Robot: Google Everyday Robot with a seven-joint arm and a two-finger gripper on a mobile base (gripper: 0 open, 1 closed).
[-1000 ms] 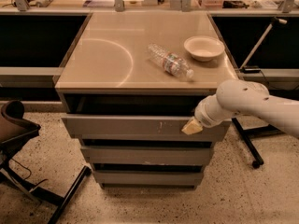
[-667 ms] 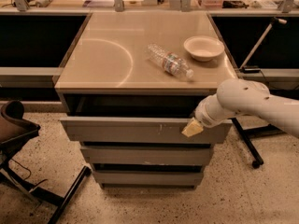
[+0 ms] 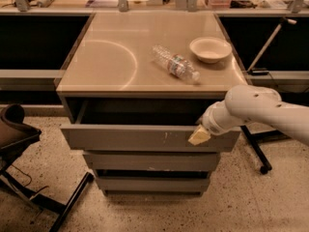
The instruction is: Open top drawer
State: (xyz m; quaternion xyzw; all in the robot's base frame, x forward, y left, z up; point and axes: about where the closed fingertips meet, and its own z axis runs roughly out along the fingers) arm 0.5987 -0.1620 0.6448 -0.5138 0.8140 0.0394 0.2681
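The top drawer (image 3: 130, 137) is a wide grey handleless front with white scratch marks right of centre. It stands pulled out from the cabinet, with a dark gap above it showing the inside. My gripper (image 3: 199, 136) comes in from the right on a white arm and sits at the drawer front's upper right edge, its pale tip against the front. Two narrower grey drawer fronts (image 3: 149, 161) lie below it, pushed in.
On the tan cabinet top (image 3: 106, 66) lie a clear plastic bottle (image 3: 175, 64) on its side and a pale bowl (image 3: 210, 49). A dark chair (image 3: 14, 139) stands at the left. A black stand base (image 3: 256, 149) is on the floor to the right.
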